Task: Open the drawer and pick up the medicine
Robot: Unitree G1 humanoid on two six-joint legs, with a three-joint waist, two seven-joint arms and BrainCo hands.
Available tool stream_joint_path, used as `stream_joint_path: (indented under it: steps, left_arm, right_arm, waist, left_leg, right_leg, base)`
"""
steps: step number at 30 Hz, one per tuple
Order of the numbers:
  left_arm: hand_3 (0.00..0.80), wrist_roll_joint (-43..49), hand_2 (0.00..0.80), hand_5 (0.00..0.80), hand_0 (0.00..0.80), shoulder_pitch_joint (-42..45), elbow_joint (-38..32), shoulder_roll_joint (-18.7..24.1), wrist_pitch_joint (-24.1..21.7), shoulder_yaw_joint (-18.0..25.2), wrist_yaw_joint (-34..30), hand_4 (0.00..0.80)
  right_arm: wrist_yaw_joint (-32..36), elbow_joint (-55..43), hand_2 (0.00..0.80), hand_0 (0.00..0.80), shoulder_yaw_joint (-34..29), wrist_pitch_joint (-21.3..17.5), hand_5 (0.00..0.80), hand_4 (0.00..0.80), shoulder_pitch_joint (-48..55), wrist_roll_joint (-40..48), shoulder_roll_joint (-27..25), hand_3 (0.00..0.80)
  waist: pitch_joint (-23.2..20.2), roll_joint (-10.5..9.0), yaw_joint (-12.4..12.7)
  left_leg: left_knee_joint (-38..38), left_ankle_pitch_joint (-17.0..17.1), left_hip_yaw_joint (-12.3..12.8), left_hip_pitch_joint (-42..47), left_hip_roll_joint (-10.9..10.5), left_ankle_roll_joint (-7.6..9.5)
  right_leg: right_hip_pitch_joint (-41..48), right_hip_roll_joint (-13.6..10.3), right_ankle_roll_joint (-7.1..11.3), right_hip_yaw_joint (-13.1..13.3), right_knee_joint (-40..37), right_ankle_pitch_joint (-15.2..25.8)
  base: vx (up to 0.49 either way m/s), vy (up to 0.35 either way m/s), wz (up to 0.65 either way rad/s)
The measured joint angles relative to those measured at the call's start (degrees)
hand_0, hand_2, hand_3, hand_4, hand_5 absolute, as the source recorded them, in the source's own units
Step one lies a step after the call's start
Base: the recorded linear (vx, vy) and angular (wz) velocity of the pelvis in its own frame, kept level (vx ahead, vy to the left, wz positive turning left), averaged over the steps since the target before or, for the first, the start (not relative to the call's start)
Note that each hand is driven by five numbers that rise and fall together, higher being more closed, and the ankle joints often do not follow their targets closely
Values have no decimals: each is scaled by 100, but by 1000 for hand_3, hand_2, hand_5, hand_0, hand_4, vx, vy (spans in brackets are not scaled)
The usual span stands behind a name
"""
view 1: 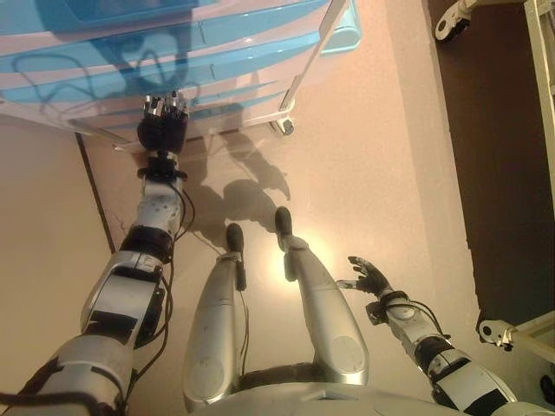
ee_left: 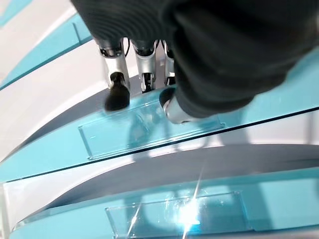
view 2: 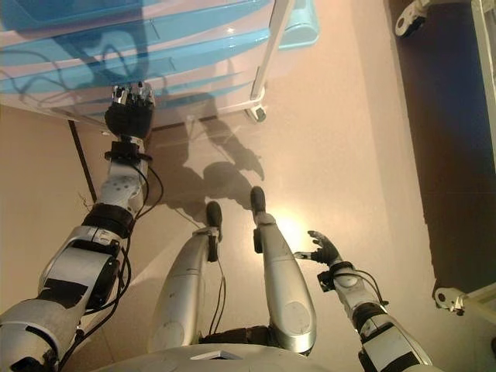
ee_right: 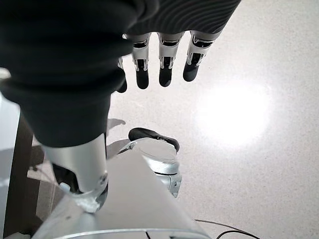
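Observation:
A wheeled cabinet (view 1: 217, 52) with several translucent blue drawers stands ahead, all shut. My left hand (view 1: 162, 130) reaches up to one drawer front. In the left wrist view its fingertips (ee_left: 117, 97) touch the upper edge of that drawer's clear label holder and the thumb tip rests on the holder's face; the fingers look fairly straight. A second label holder (ee_left: 174, 216) shows on the drawer below. No medicine is in view. My right hand (view 1: 368, 277) hangs low at my right side, open and empty, over the floor (ee_right: 239, 114).
The cabinet's white frame post (view 1: 314, 48) ends in a caster (view 1: 283, 126) at its right corner. A dark floor area (view 1: 503, 173) lies to the right, with other casters at the top right (view 1: 451, 22) and lower right (view 1: 496, 332).

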Motion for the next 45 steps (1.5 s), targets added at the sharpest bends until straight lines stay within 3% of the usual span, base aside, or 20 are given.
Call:
stream_joint_path:
  steps: [5,11,15,18,23,27,32,35,39,40,42,45]
  left_arm:
    - [800,10,800,800,800,322,-12,-248,26,-1,-5,800]
    - [800,134,800,800,800,1125,-289,-690,294,8,-25,800]
    - [800,491,800,800,800,2023,-613,-914,791,13,-297,800]
    - [800,696,800,800,800,2909,-770,-1019,1256,35,-722,800]
    - [800,1046,800,800,800,3998,-737,-1027,2046,82,-1287,800]
    - [800,1144,800,800,800,4557,-395,-1006,2619,348,-1654,800]
    - [800,1644,800,800,800,4717,158,-1222,2853,839,-1945,800]
    - [800,2025,800,800,800,4531,697,-1507,2855,1128,-1877,800]
    - [800,2537,800,800,800,4456,1229,-1815,2663,1332,-1190,800]
    - [0,2670,0,0,0,4444,1301,-1857,2595,1392,-1032,0]
    - [0,3129,0,0,0,4431,1575,-1863,2147,1610,-684,0]
    - [0,4006,0,0,0,4613,2107,-1512,1275,1943,74,0]
  right_arm:
    - [-24,12,0,0,-1,0,0,0,0,-109,-13,0]
    - [-30,-4,0,0,-9,11,0,0,-21,-290,11,0]
    - [-20,26,0,0,-73,13,0,0,-19,-405,68,0]
    - [-19,39,0,0,-348,31,0,0,-25,-504,55,0]
    - [44,43,0,0,-753,138,0,0,-84,-619,-7,0]
    - [194,76,0,0,-999,196,0,0,-87,-781,-12,0]
    - [318,290,0,0,-1375,262,0,0,-59,-855,-32,0]
    - [353,399,0,0,-1430,249,0,0,-49,-863,-82,0]
    - [357,723,0,0,-1476,229,0,0,20,-999,-128,0]
    - [357,751,0,0,-1479,218,0,0,70,-1009,-129,0]
    - [354,891,0,0,-1624,115,0,0,148,-1063,-141,0]
    - [344,950,0,0,-1639,11,0,0,394,-1068,-289,0]
  waist:
    - [3,6,71]
    - [29,50,311]
    - [36,91,585]
    - [39,228,830]
    - [41,475,1135]
    - [34,515,1297]
    - [-35,653,1524]
    - [-282,897,1516]
    - [-840,1217,1513]
    - [-967,1218,1512]
    - [-1139,1232,1536]
    - [-1392,1286,1510]
  left_leg:
    - [-206,61,-62,310,-9,-43]
    - [-652,240,-346,878,-36,-193]
    - [-1216,480,-714,1358,-14,-381]
    - [-1573,647,-1010,1690,53,-530]
    - [-1853,773,-1155,1960,163,-654]
    - [-2097,836,-1264,2268,235,-739]
    - [-2237,830,-1274,2526,335,-819]
    - [-2237,846,-1279,2555,343,-850]
    - [-2164,936,-1250,2521,301,-942]
    - [-2121,966,-1244,2503,236,-974]
    - [-2074,991,-1145,2558,218,-965]
    - [-2077,971,-1065,2572,192,-939]
  right_leg:
    - [280,-24,-2,-78,-112,-2]
    - [764,-72,-192,-373,-194,-131]
    - [1181,-92,-369,-757,-352,-248]
    - [1501,-69,-506,-1096,-529,-311]
    - [1791,-20,-645,-1416,-635,-408]
    - [2074,39,-706,-1534,-706,-511]
    - [2290,100,-803,-1658,-687,-643]
    - [2341,102,-809,-1718,-693,-682]
    - [2512,57,-824,-1819,-915,-670]
    - [2560,37,-825,-1858,-979,-671]
    - [2732,32,-828,-1873,-1113,-673]
    - [2829,32,-802,-1877,-1245,-696]
  base:
    - [-68,-66,6]
    - [-55,-114,22]
    - [-35,-135,44]
    - [-41,-111,45]
    - [0,-85,30]
    - [71,-53,13]
    - [70,-16,11]
    - [90,26,11]
    - [73,38,17]
    - [85,54,24]
    - [82,54,13]
    - [71,42,4]
